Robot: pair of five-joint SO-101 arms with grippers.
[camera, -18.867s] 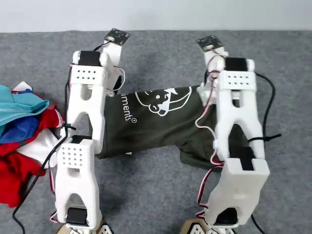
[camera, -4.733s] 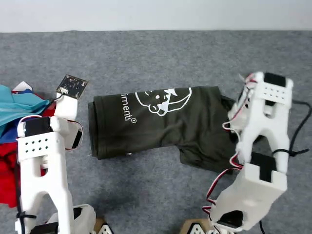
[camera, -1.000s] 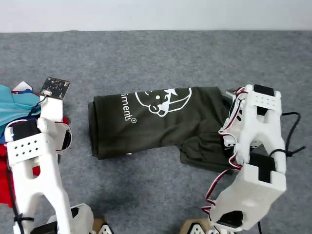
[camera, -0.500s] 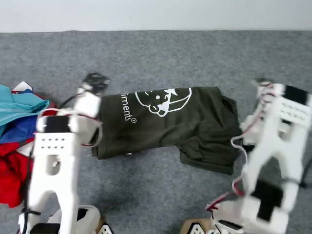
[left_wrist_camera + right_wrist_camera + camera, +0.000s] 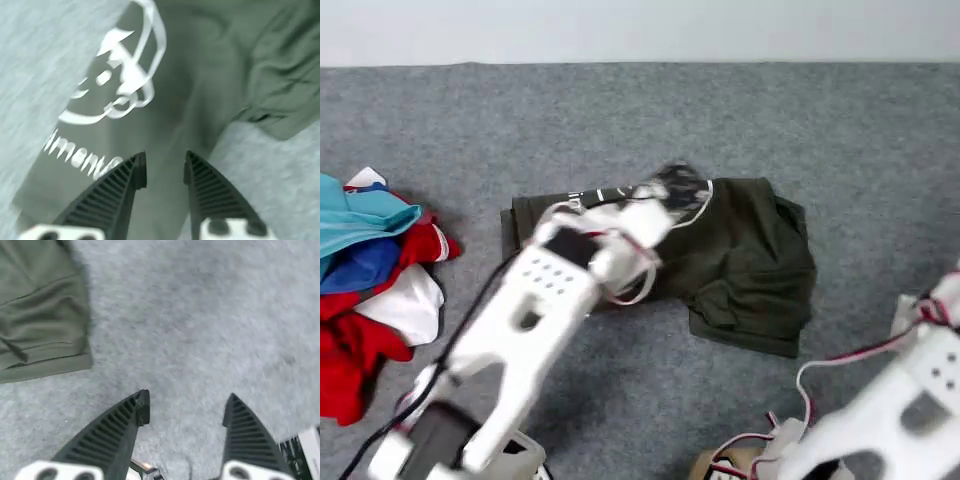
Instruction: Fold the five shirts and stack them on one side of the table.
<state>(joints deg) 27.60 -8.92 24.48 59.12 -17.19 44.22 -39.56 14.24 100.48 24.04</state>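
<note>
1. The dark green shirt (image 5: 750, 260) lies in the middle of the grey table (image 5: 770, 110). Its printed part is fairly flat, and the end toward the right arm (image 5: 920, 380) is bunched and creased.
2. The left gripper (image 5: 164, 160) hovers over the printed part. Its fingers stand a narrow gap apart with nothing between them.
3. The right gripper (image 5: 188, 396) hangs over bare table just beside the shirt's hem edge (image 5: 40, 315). Its fingers are spread wide and empty.
4. Handling, as a judgement: the shirt is light, thin and limp. It will sag and drape from any single pinch, and it will not hold a shape until laid down.
5. The fuzzy table surface probably drags on the cloth, so lifting should go better than sliding.
6. Where to hold, as a judgement: pinch at an edge or corner, not mid-panel. Several layers are stacked there, and a pinch may catch only the top 1.
7. With 2 grippers on 2 corners of the same edge, the fold would stay square. The rumpled end needs smoothing first.
8. Count: 1 green shirt lies in the middle, and 1 loose pile (image 5: 370, 280) lies at the table's left edge.
9. The pile shows 4 colours: teal, blue, red and white. That suggests 4 shirts and 5 in all, though the tangle hides where each begins.
10. No shirt lies fully folded yet.
</note>
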